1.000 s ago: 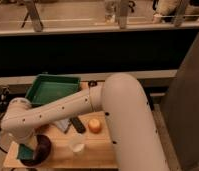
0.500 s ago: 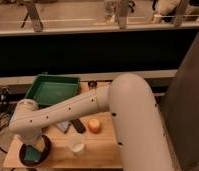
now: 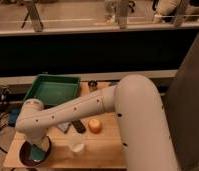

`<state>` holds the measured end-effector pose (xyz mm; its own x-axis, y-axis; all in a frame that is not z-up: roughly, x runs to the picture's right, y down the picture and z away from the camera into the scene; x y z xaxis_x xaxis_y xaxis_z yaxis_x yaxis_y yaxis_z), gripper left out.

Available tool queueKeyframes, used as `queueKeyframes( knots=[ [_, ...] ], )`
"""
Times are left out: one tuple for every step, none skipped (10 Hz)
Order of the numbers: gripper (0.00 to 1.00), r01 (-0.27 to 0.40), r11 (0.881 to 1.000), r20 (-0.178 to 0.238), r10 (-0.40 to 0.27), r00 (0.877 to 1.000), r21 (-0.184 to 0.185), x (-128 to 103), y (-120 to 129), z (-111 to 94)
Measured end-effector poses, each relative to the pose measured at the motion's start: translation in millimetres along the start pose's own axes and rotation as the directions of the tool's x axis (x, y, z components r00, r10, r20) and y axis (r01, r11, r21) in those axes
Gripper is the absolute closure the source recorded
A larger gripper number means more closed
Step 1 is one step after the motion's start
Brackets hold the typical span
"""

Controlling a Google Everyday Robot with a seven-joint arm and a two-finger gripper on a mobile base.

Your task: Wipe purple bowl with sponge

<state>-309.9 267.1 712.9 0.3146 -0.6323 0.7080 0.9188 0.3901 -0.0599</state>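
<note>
My arm point(image 3: 88, 107) reaches down-left across the worktop point(image 3: 100, 150), w/ my claw point(image 3: 37, 149) low over the purple bowl point(image 3: 28, 156) at the front-left corner. The wrist blocks only the back of the bowl; most of its dark rim and of the inside show around it. A teal patch at the claw tip, inside the bowl, looks like the sponge point(image 3: 39, 151), sitting against the bowl's inner surface as far as I can see. Can't tell if my claw is gripping it or not, the wrist hides that. Behind the bowl, toward the back-left of the worktop, sits the green tray point(image 3: 53, 90), well apart from the bowl. Just right of my forearm lies a black oblong object point(image 3: 78, 126), and beside that a small orange fruit point(image 3: 95, 125). A pale translucent cup point(image 3: 76, 146) stands near the front edge, right of the purple bowl, not touching it. A small dark item point(image 3: 92, 85) sits at the back edge, right of the tray.
</note>
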Motion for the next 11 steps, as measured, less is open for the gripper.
queueKeyframes(
  knots=[
    [1.00, 0.001, 1.000, 0.000, -0.001, 1.000, 0.000, 2.6, -0.7, 4.5],
    [1.00, 0.003, 1.000, -0.004, -0.003, 1.000, 0.001, 5.6, -2.4, 8.4],
    [1.00, 0.005, 1.000, -0.010, -0.005, 1.000, 0.004, 8.9, -4.2, 12.4],
    [1.00, 0.011, 1.000, -0.018, -0.010, 1.000, 0.011, 11.7, -7.5, 14.7],
    [1.00, 0.020, 1.000, -0.024, -0.020, 1.000, 0.020, 12.4, -12.0, 15.2],
    [1.00, 0.036, 0.999, -0.031, -0.035, 0.999, 0.033, 11.9, -18.7, 15.2],
    [1.00, 0.055, 0.997, -0.039, -0.053, 0.998, 0.047, 10.6, -27.2, 13.9],
    [1.00, 0.069, 0.996, -0.040, -0.067, 0.997, 0.057, 7.7, -32.9, 12.9],
    [1.00, 0.082, 0.995, -0.042, -0.079, 0.996, 0.064, 5.9, -37.3, 12.1],
    [1.00, 0.098, 0.992, -0.041, -0.095, 0.995, 0.074, 1.9, -43.5, 11.5],
    [1.00, 0.111, 0.991, -0.040, -0.108, 0.993, 0.078, -1.3, -47.5, 11.6]
  ],
)
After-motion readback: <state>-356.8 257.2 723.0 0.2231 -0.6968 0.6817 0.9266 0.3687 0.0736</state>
